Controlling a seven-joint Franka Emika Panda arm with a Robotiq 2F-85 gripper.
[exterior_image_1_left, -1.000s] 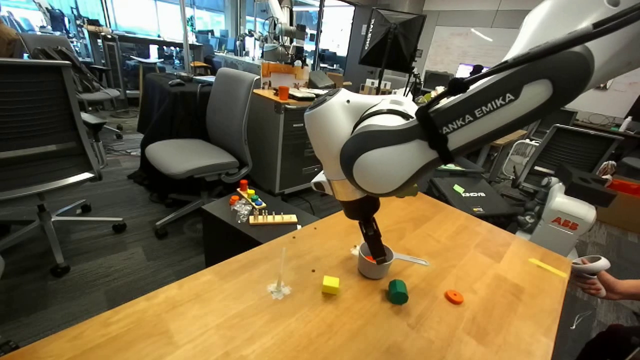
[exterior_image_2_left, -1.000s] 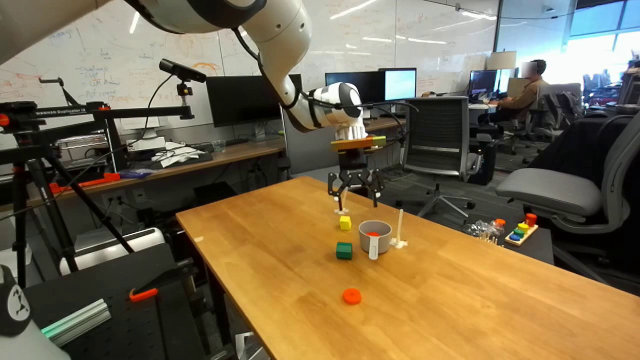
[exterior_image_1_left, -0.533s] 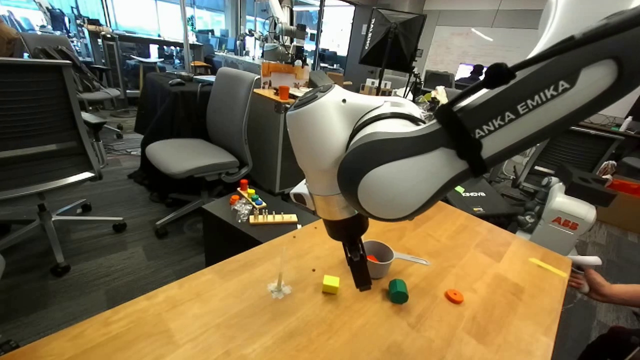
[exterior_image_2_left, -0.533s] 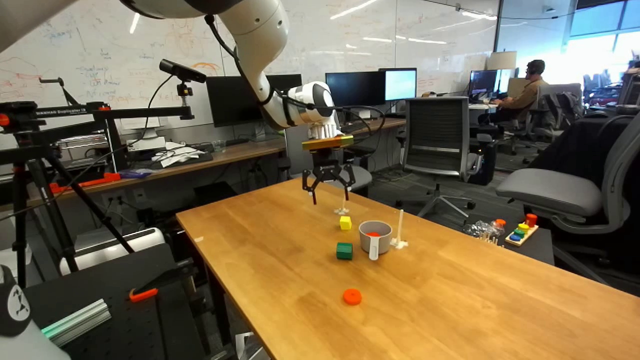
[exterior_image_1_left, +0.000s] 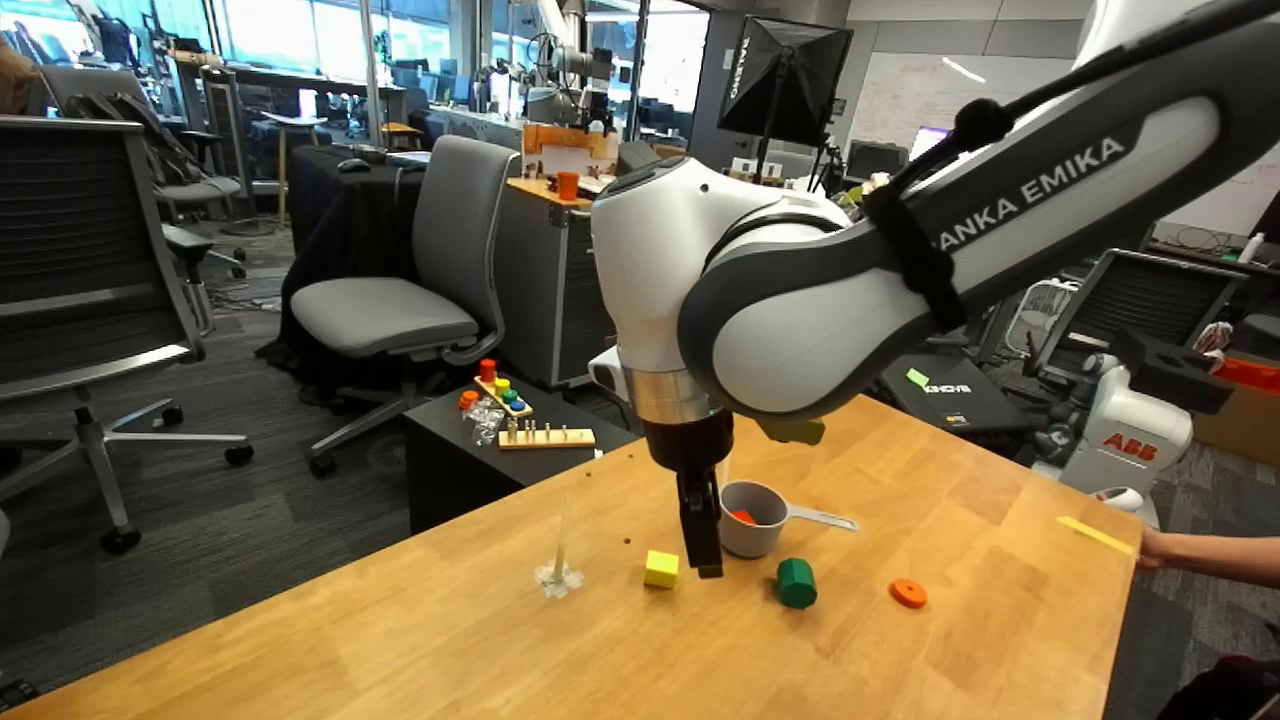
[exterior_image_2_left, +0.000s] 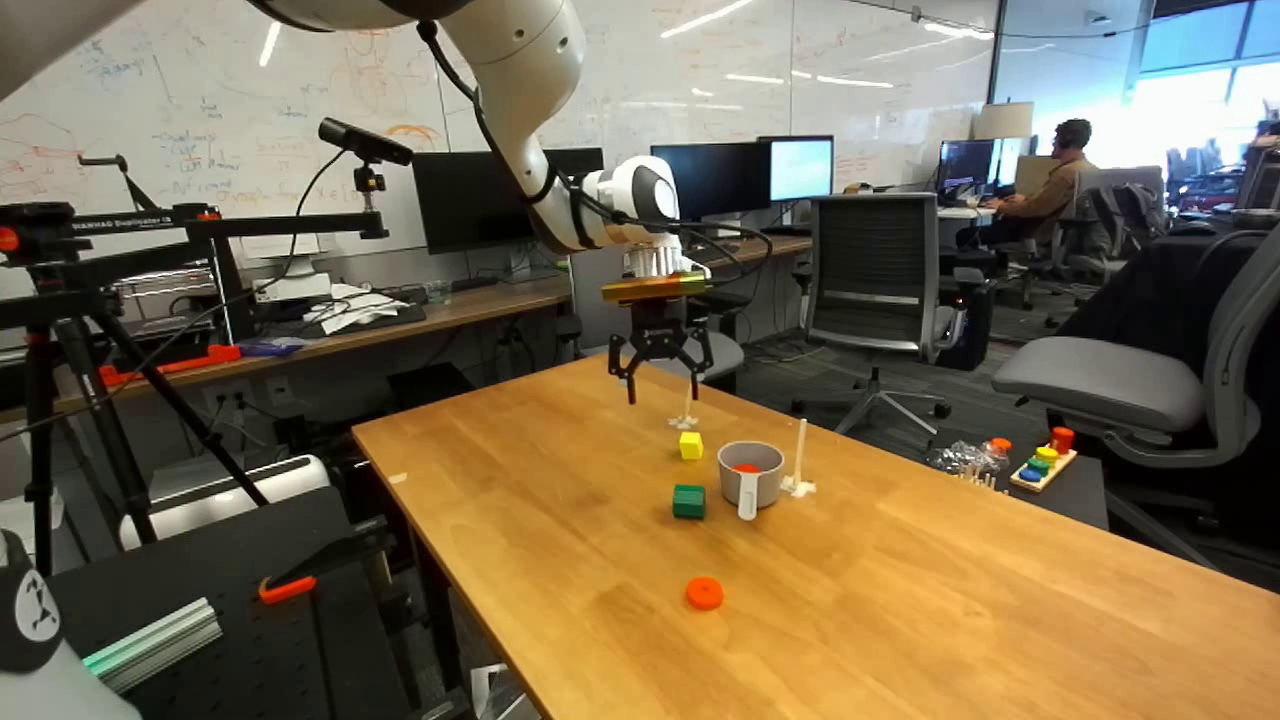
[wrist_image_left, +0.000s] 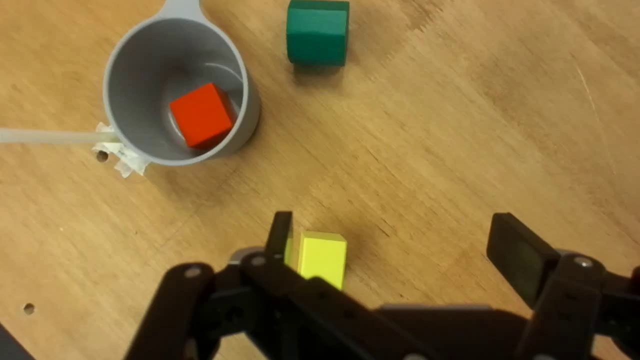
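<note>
Gripper (wrist_image_left: 392, 224) hangs with jaws spread and empty, closest to the yellow block (wrist_image_left: 323, 257), which sits ungrasped on the table (exterior_image_1_left: 480, 620) below. A red block (wrist_image_left: 201, 115) already lies inside the grey cup (wrist_image_left: 142, 62); the green block (wrist_image_left: 317, 35) and orange disc (exterior_image_1_left: 908, 594) lie outside it.

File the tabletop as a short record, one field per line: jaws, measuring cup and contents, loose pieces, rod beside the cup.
Jaws: open, holding nothing, above the table
Nearest to jaws: yellow block, showing between them in the wrist view, closer to one side
Measuring cup: gray, upright on the table
Contents: red block
Green block: on the table, apart from the cup
Orange disc: flat on the table, apart from the other pieces
Pale rod: upright beside the cup
</note>
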